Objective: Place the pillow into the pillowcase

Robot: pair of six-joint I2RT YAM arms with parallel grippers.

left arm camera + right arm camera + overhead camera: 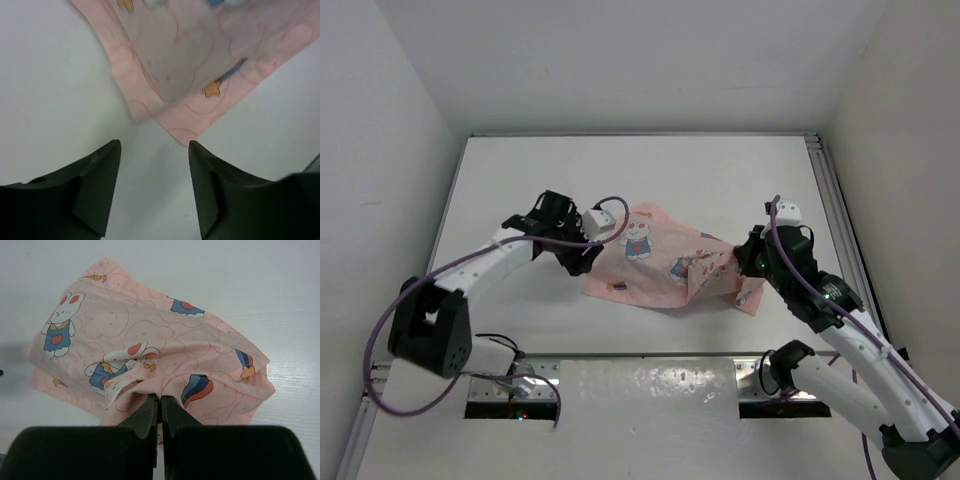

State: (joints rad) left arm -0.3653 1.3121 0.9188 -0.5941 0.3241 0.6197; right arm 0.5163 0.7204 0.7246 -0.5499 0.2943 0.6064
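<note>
One rumpled pink rabbit-print pillowcase (pixel 660 262) in the closed right gripper (pixel 159 398); left gripper (pixel 155 145) wide, empty.

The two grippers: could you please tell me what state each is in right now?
Left gripper: open, holding nothing.
Right gripper: closed on a fold of the pillowcase.

The pillowcase (pixel 660 265) lies mid-tabletop (pixel 650 175), with bare surface behind it up to the back wall (pixel 640 60) and a narrower bare strip on its near side. The left tool (pixel 155 145) stands just off the pillowcase's left corner, jaws apart with only tabletop between them (the corner tip lies just ahead of the gap). The right tool (pixel 160 401), pinched on a raised fold of the pillowcase, blocks the right edge. The side walls (pixel 380 150) hem in both flanks.
</note>
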